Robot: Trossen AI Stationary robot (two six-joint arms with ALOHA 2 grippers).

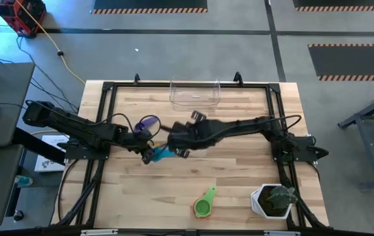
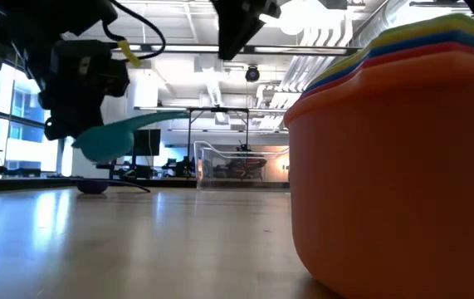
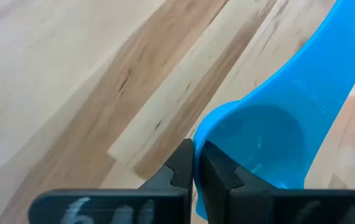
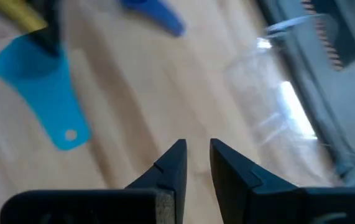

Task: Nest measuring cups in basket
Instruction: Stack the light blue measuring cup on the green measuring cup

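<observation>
Left tool (image 3: 194,163) clamped tight on the light blue cup's (image 3: 270,134) rim, above the table (image 3: 71,93)

No readable text anywhere: faint embossed marks on the light blue cup (image 3: 301,106) handle and blurred white characters on the left gripper (image 3: 194,163) body can't be made out.

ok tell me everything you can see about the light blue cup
The light blue cup is a small scoop of smooth, glossy plastic with a round bowl and a flat, tapering handle ending in a hanging hole. It looks empty. The left gripper has its fingers shut on the bowl's rim, holding the cup above the wooden table near the middle, as the low view shows, handle stretched out sideways. Nothing else touches it.
</observation>
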